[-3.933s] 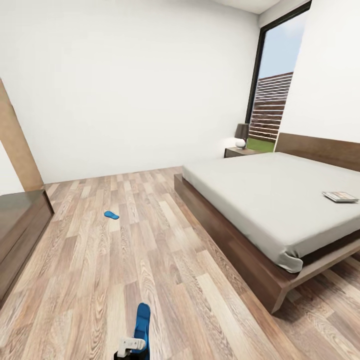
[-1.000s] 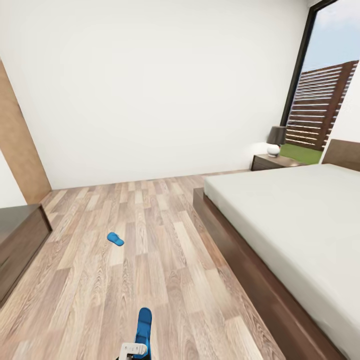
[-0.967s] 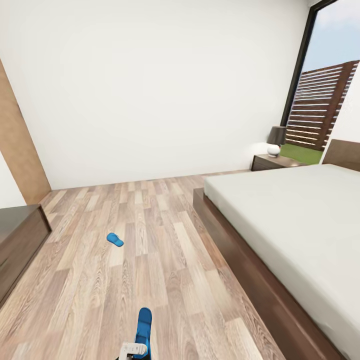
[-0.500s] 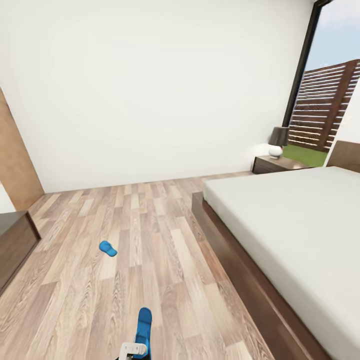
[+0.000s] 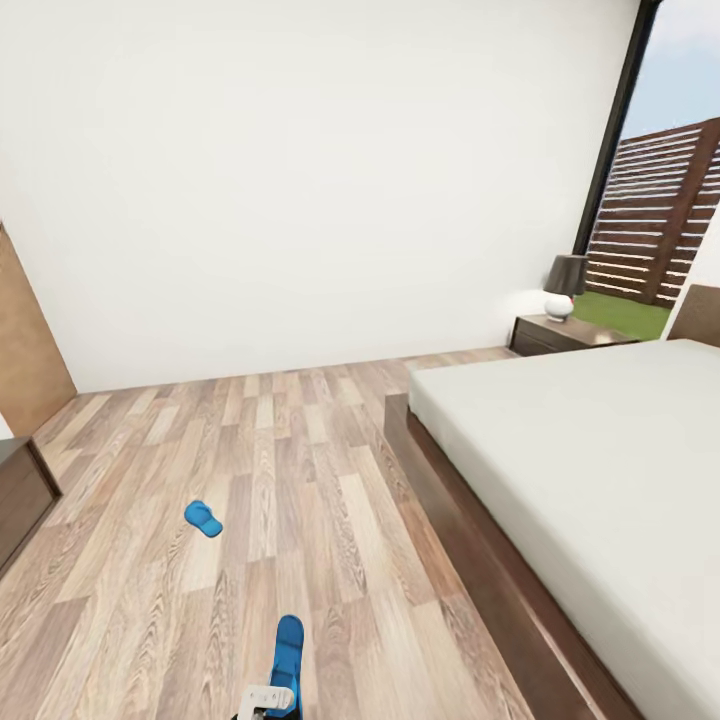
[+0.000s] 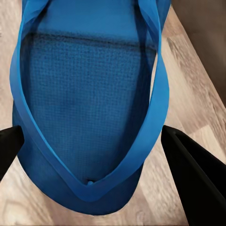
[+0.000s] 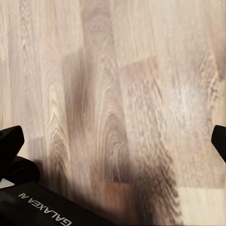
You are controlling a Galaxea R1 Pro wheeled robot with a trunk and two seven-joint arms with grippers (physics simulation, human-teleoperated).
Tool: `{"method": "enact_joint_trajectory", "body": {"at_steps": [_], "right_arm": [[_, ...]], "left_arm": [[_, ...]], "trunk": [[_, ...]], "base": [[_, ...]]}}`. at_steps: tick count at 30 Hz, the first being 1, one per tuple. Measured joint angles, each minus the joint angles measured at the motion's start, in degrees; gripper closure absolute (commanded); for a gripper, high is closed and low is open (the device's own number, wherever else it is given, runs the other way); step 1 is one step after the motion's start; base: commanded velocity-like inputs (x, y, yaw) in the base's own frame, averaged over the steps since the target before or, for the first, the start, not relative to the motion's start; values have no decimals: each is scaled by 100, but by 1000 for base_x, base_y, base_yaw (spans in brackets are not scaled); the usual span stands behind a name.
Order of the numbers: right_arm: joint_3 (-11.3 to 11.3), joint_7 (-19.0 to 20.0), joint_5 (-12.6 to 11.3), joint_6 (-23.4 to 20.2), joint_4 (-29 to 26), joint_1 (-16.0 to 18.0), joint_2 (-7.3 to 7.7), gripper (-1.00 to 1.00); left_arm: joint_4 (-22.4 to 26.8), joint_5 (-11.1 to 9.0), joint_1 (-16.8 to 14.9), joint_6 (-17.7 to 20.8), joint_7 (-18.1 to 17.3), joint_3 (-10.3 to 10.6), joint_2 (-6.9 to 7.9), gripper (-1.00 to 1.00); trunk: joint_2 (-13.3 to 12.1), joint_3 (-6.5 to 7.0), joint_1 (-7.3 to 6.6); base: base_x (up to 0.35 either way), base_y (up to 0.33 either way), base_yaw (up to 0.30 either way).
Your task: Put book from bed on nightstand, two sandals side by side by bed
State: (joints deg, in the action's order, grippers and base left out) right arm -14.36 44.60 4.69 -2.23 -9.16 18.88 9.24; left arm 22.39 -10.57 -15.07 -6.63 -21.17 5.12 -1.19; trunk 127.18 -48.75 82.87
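Long cabinet [image 5: 22, 495]: dark wood, at the 9 o'clock edge of the head view, on the wood floor [image 5: 300, 470].
Loose sandal [image 5: 203, 518]: bright blue, flat on the floor at about 8 o'clock, well apart from the bed.
Held sandal [image 5: 287, 648]: blue, at 6 o'clock, standing up out of the left fingers [image 5: 268, 695]; the left wrist view has its sole and strap [image 6: 89, 108] between the two dark fingertips [image 6: 190, 179], which press its edges.
Left fingers: closed on the held sandal.
Right fingers [image 7: 113, 141]: spread wide over bare floorboards, nothing between the tips.
Bed [image 5: 590, 470]: dark frame, light mattress, from 3 to 5 o'clock.
Nightstand [image 5: 560, 335]: at 2 o'clock, just beside the bed's head, bearing a lamp [image 5: 563, 287].
Book: I cannot tell where it lies.
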Motion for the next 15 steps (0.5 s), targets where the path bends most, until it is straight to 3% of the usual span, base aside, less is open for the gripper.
{"method": "enact_joint_trajectory", "body": {"at_steps": [7,11,15], "right_arm": [[0,-5,0,-7,1,1,0,-100],[0,3,0,-7,0,0,0,-100],[0,4,1,-6,0,0,0,-100]], "left_arm": [[2,-3,1,0,0,-1,0,100],[0,-3,0,0,0,0,0,100],[0,-2,-1,0,0,0,0,100]], "trunk": [[0,0,3],[0,0,2],[0,0,0]], "base": [[148,0,181],[82,0,39],[279,0,6]]}}
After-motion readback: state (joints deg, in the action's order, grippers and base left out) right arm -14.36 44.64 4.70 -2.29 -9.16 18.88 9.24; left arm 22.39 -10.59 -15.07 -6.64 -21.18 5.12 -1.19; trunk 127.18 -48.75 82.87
